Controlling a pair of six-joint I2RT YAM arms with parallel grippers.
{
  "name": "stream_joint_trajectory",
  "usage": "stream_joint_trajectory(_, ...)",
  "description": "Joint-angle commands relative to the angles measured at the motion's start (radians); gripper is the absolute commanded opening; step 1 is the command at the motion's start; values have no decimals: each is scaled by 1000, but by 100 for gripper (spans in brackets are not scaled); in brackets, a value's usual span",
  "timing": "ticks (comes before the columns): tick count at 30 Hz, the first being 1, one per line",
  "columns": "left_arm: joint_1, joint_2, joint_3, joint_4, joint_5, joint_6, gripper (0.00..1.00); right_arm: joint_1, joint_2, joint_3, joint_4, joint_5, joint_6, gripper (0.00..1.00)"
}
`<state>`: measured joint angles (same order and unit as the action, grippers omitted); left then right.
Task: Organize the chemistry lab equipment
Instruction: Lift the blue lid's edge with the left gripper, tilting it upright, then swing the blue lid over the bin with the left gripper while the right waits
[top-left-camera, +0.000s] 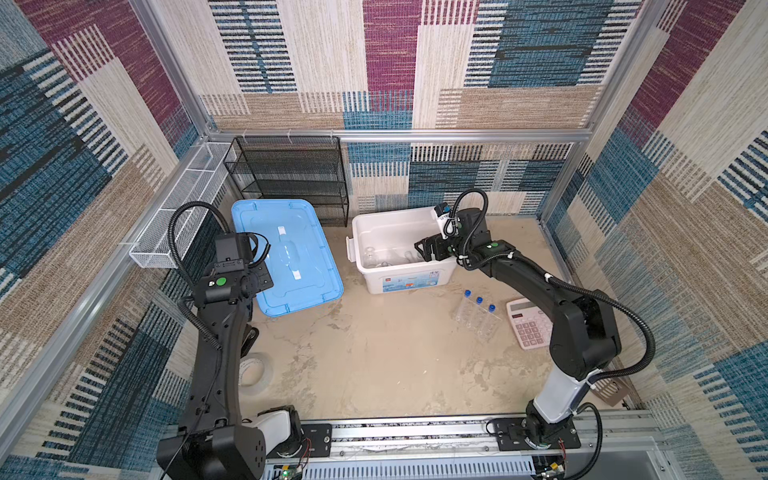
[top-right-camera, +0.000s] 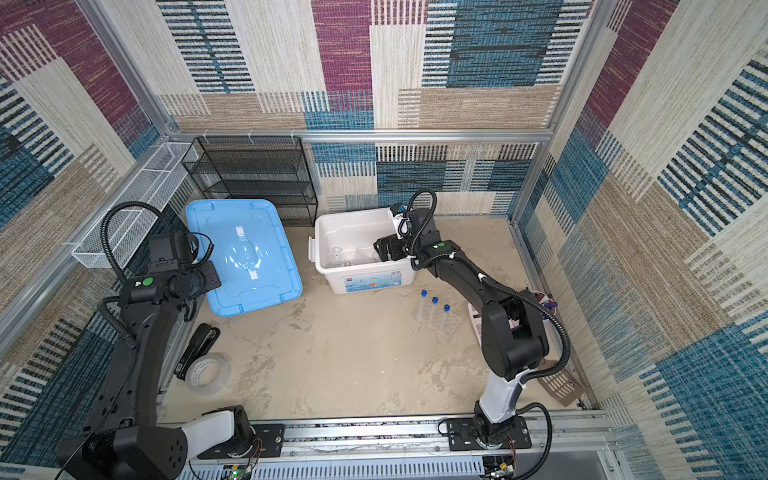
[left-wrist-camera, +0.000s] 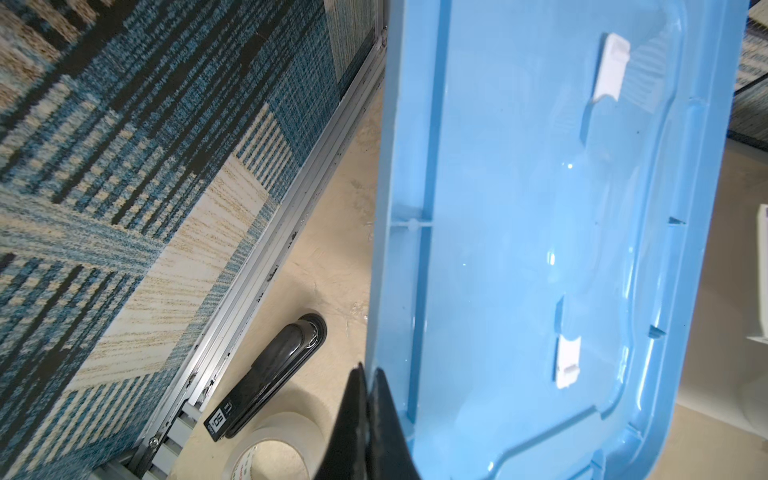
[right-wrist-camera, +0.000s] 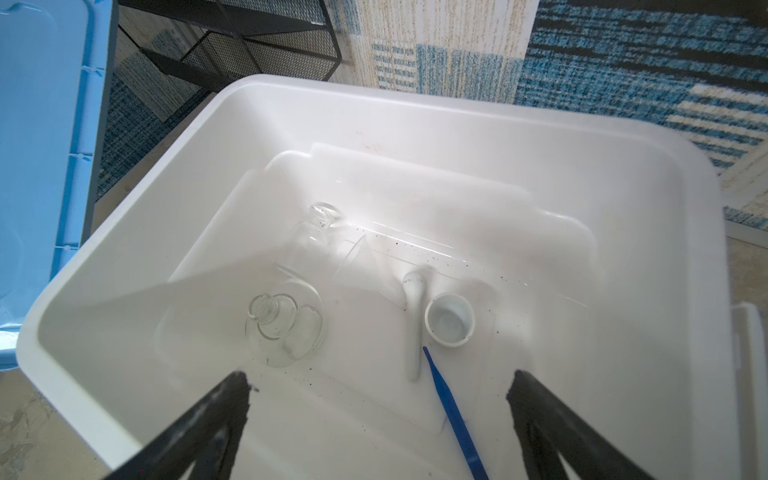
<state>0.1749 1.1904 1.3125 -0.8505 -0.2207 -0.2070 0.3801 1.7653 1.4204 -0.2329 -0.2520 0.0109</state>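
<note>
Stapler (left-wrist-camera: 272, 374) "50" — test tubes (top-left-camera: 476, 313) beside calculator (top-left-camera: 530, 328)

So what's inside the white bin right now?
White bin holds clear flask, tipped glass beaker, funnel, pestle, mortar, blue tweezers. Fingers of the open right gripper cover the near floor.

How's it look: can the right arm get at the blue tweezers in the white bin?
Probably yes: the right tool hangs open over the white bin, the blue lid is off, and the tweezers lie uncovered on its floor, beside the pestle.
</note>
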Motion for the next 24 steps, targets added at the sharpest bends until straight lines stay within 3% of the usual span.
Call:
stream_joint_trajectory(1,0,-20,21,17,47,-9,0,1,-1,14,27,-16,17,99)
stream_joint_trajectory(14,-2,-58,39,41,188,-49,0,1,-6,11,42,-40,23,99)
stream_joint_trajectory(24,-35,-84,34,79,271,-95,0,2,-17,5,82,-154,45,99)
